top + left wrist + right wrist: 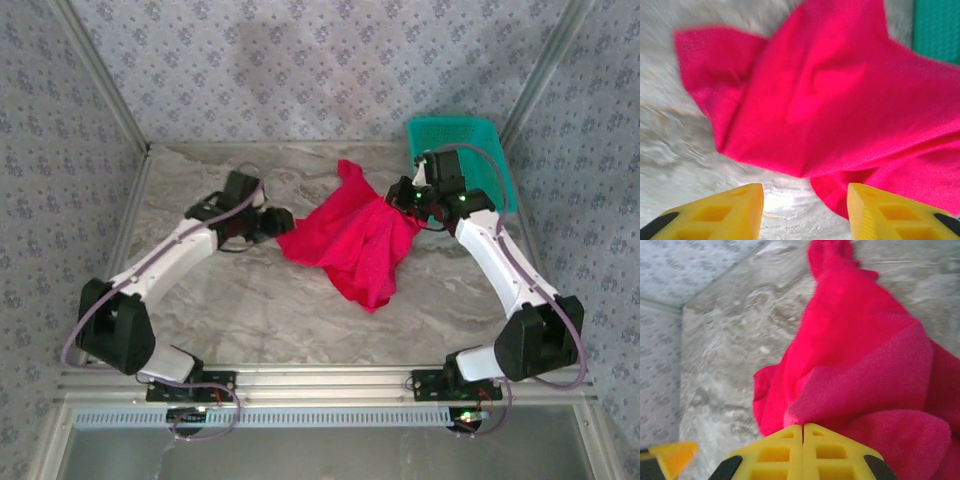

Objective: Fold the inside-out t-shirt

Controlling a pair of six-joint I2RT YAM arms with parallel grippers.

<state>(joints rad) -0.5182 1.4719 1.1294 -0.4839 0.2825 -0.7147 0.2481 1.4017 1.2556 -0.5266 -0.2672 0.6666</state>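
Top external: t-shirt (350,245) edges lie well inside table (250,320) edges.

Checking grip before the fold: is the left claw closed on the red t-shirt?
No, the left claw is wide open with nothing pinched, and the t-shirt lies on the table just ahead of it.

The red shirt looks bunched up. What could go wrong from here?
The right gripper pinches just a thin fold of the bright red cloth t-shirt; it might slip out. The open left gripper may grab several crumpled layers. The teal plastic mesh basket near the right gripper could snag cloth.
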